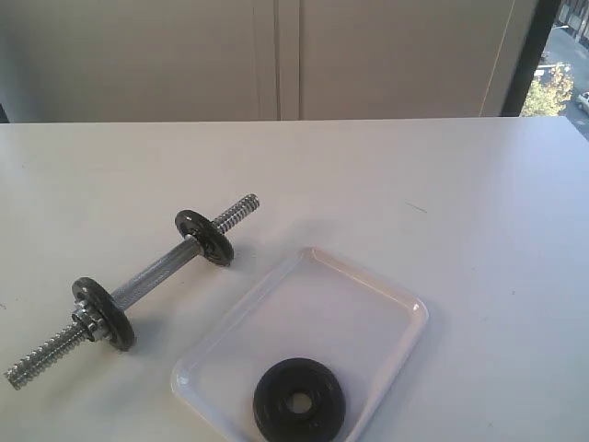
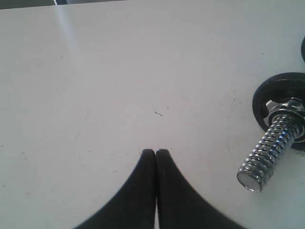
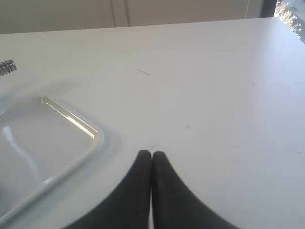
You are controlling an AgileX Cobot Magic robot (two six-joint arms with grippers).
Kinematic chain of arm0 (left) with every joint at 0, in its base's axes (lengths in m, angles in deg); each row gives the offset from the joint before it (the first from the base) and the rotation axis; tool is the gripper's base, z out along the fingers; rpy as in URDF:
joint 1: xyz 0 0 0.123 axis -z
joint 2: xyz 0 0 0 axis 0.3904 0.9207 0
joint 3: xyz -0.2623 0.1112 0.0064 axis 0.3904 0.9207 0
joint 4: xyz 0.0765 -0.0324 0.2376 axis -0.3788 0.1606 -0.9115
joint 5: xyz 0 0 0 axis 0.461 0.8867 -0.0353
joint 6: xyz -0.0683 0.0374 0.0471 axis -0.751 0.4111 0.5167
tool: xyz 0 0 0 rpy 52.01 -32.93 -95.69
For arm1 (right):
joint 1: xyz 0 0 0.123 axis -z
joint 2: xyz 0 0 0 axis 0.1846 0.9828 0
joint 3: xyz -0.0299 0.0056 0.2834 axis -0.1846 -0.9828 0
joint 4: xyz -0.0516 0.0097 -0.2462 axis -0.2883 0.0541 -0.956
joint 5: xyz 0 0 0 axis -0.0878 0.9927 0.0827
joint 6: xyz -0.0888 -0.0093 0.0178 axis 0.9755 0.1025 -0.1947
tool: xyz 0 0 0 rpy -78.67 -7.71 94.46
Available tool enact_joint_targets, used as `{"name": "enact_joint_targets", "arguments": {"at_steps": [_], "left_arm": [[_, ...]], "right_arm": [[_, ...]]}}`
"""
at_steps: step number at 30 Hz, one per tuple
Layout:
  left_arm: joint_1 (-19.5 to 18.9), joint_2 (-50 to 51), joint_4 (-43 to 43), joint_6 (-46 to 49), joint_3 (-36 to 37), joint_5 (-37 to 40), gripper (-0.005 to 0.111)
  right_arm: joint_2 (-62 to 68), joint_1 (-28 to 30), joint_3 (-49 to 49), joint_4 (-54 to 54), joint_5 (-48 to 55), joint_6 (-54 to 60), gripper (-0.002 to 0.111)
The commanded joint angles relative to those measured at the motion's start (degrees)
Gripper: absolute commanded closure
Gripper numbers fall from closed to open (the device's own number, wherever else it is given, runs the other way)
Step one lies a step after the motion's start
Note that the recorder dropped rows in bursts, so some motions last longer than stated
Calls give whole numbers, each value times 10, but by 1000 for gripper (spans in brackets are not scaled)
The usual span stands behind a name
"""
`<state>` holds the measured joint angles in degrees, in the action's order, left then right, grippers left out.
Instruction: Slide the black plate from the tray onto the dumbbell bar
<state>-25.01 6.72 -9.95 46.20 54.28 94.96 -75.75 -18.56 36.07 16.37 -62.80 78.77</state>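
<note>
My left gripper [image 2: 155,151] and right gripper [image 3: 151,153] are clenched empty over the white, faintly scuffed table [image 1: 442,184]; pale wall panels [image 1: 368,55] and a window [image 1: 563,83] stand beyond.

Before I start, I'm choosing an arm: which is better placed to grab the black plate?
Probably right: the right gripper, shut, is next to the tray holding the black plate. The left gripper, shut, is by the threaded end of the dumbbell bar.

Near edge of tray [image 1: 368,277], apparently off-frame
</note>
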Motion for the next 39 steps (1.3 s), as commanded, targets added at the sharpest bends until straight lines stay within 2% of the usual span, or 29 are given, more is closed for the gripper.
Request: {"name": "enact_joint_targets", "arguments": {"at_steps": [1,25,29,30,32,36,39], "left_arm": [[1,-2,1,-5,-1,-2,107],[1,-2,-2,9,-1,-13,107],[1,-2,-2,20,-1,-112,107],[1,-2,-2,20,-1,-160,107],[1,-2,-2,20,-1,-188,107],[1,-2,-2,20,-1,-189,107],[1,-2,-2,-3,-1,-284,107]], "right_arm": [[-3,0,-1,0,-8,-1,108],[-3,-13,-1,0,-8,-1,108],[-3,-24,-1,0,-8,-1,108],[-3,-24,-1,0,-8,-1,108],[-3,-24,-1,0,-8,-1,108],[-3,-23,-1,0,-6,-1,108],[-3,-23,-1,0,-6,-1,108]]}}
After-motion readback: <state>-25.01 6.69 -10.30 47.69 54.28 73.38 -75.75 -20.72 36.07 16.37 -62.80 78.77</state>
